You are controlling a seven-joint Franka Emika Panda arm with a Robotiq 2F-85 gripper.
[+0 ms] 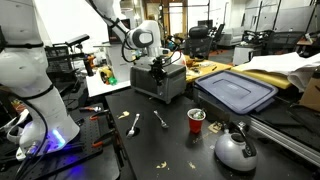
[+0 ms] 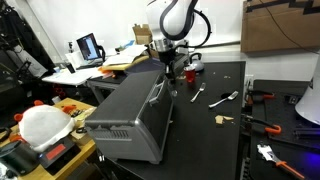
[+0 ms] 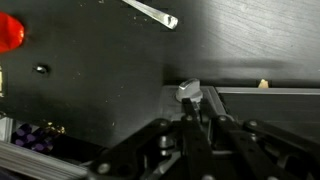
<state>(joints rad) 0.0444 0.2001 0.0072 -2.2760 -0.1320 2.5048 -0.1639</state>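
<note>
A silver toaster [image 1: 160, 82] stands on the black table, also in an exterior view [image 2: 130, 115]. My gripper [image 1: 157, 62] hangs over its end in both exterior views [image 2: 165, 62]. In the wrist view the fingers [image 3: 195, 110] are nearly shut, with the toaster's knob seen between them. Their tips sit right at the toaster's small pale lever knob [image 3: 188, 91], on the toaster's front panel. Whether they press on the knob I cannot tell.
A red cup [image 1: 196, 119] [image 2: 190, 74] [image 3: 10, 32], a fork [image 1: 134, 124] [image 2: 222, 98] and a spoon [image 1: 160, 119] [image 2: 197, 95] lie on the table near the toaster. A metal kettle [image 1: 235, 148] and a blue bin lid [image 1: 236, 92] are further off.
</note>
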